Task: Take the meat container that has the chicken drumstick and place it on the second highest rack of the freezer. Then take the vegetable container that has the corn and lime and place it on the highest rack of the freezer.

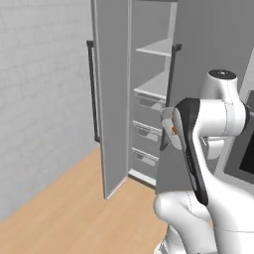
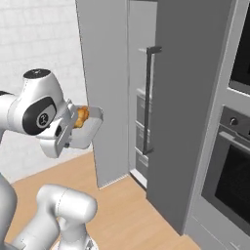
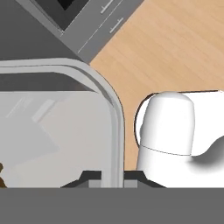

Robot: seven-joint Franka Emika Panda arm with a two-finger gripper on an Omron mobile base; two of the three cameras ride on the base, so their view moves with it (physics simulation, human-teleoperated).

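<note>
My gripper point(image 3: 112, 180) is shut on the rim of the meat container point(image 2: 89, 128), a shallow light-grey tray held in the air in front of the freezer point(image 1: 113, 99), whose door stands open. The chicken drumstick point(image 2: 81, 116) lies in the tray, orange-brown, near my hand. In the left base view the tray point(image 1: 167, 119) peeks out from behind my forearm. Inside the freezer the highest rack point(image 1: 158, 48) and the second highest rack point(image 1: 153, 85) sit above grey drawers point(image 1: 147, 111). The vegetable container with the corn and lime is out of view.
The open freezer door carries a long black handle point(image 1: 91, 89). A second grey door with a black handle point(image 2: 148, 97) stands to the right of the opening. An oven point(image 2: 233, 166) is at far right. A white brick wall point(image 1: 39, 99) and wooden floor point(image 1: 74, 213) lie to the left.
</note>
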